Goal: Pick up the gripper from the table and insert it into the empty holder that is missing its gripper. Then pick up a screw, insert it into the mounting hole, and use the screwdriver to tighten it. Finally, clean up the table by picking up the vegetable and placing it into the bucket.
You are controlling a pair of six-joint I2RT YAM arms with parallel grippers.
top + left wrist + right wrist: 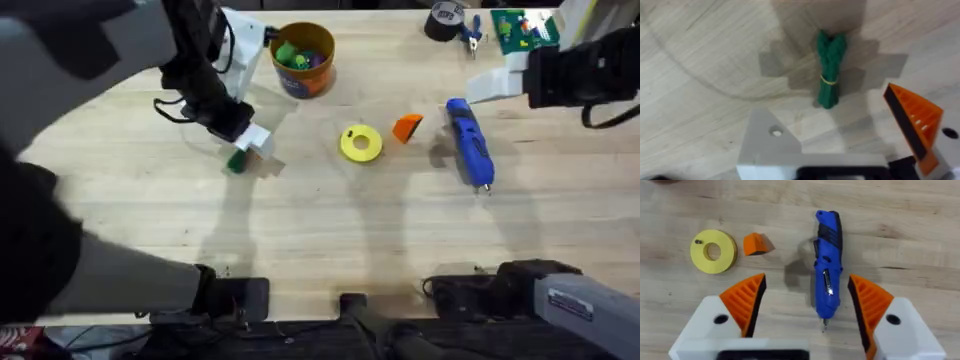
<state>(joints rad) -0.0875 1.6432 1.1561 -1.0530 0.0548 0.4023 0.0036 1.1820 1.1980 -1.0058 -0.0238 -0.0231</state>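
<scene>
The vegetable, a small dark-green bundle tied with a yellow band, lies on the table just beyond my left gripper. That gripper is open and hovers over it. One of its sides is the holder, a bare white mount with a hole; the other carries an orange finger. The loose orange gripper lies right of the yellow ring. The blue screwdriver lies below my open right gripper, between its orange fingers. The bucket stands at the back.
The bucket holds colourful toy pieces. A small dark speck sits on the yellow ring. At the back right are a black tape roll, blue-handled pliers and a green board. The left arm looms large on the left.
</scene>
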